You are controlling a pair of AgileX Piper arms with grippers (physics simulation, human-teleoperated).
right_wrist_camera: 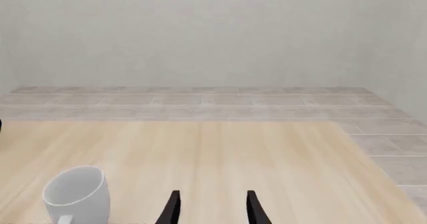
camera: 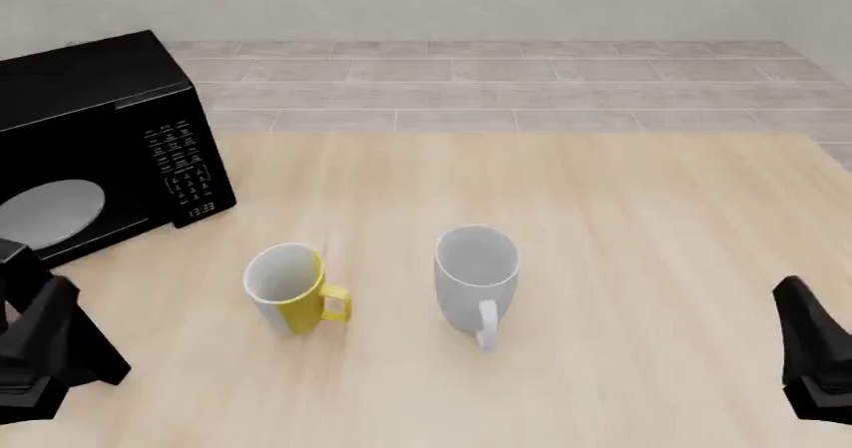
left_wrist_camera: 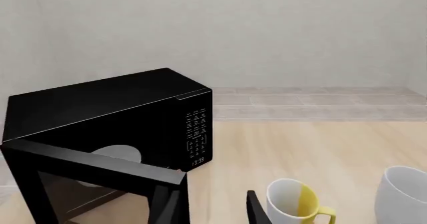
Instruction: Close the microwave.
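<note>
The microwave (camera: pixel 94 99) is a glossy black box at the table's far left, with a white-marked keypad (camera: pixel 180 164). Its door (left_wrist_camera: pixel 93 166) stands swung open toward me, and the white round plate (camera: pixel 54 214) shows inside. My left gripper (camera: pixel 40 363) hovers low at the near left, just in front of the open door. In the left wrist view its fingers (left_wrist_camera: pixel 253 209) are apart with nothing between them, and the door's free edge is close beside the left gripper (left_wrist_camera: pixel 213 211). My right gripper (right_wrist_camera: pixel 213 211) is open over the near right of the table and holds nothing.
A yellow-and-white mug (camera: pixel 286 288) and a white mug (camera: pixel 477 273) stand mid-table, right of the microwave. The wooden table (camera: pixel 639 228) ends at a tiled floor strip behind and to the right.
</note>
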